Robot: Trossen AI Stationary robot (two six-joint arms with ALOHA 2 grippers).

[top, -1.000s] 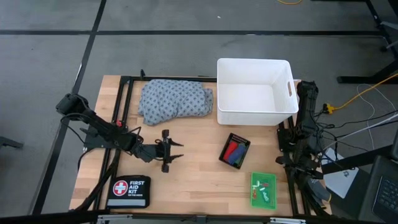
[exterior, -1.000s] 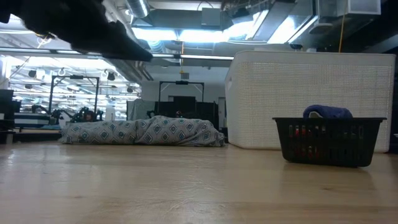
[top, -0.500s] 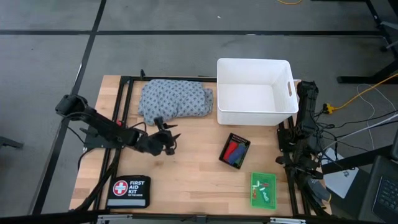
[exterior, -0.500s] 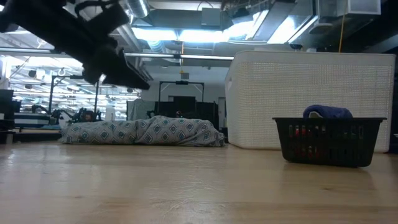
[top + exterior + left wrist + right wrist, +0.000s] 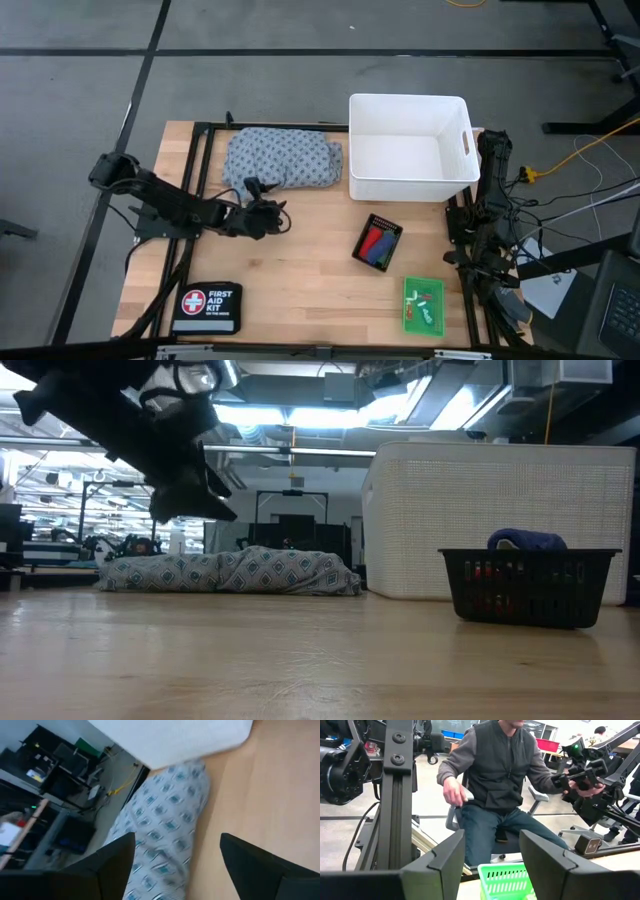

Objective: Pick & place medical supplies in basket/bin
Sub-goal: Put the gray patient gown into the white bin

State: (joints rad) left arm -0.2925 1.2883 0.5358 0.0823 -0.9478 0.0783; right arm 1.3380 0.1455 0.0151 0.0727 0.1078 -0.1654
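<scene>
The blue-grey dotted cloth (image 5: 282,162) lies bunched on the table's far left part, left of the white tub (image 5: 410,147); the low view shows it as a flat heap (image 5: 235,572). My left gripper (image 5: 268,214) hovers open just near of the cloth's near edge, pointing at it. In the left wrist view its fingers frame the cloth (image 5: 165,820) without touching it. Red, green and blue rolls lie in the black mesh tray (image 5: 377,242). Pale packets lie in the green tray (image 5: 422,304). My right gripper (image 5: 490,865) is open and parked at the table's right edge.
The black FIRST AID KIT pouch (image 5: 207,307) lies at the near left corner. The white tub stands at the far right, beside the cloth's right end. Bare wood lies between the cloth and the trays. A seated person (image 5: 495,780) shows beyond the table in the right wrist view.
My left gripper has moved from the table's middle toward the far edge, up to the cloth's near edge, and has come lower. It has turned from pointing right to pointing at the cloth. The cloth and the trays have stayed where they were.
</scene>
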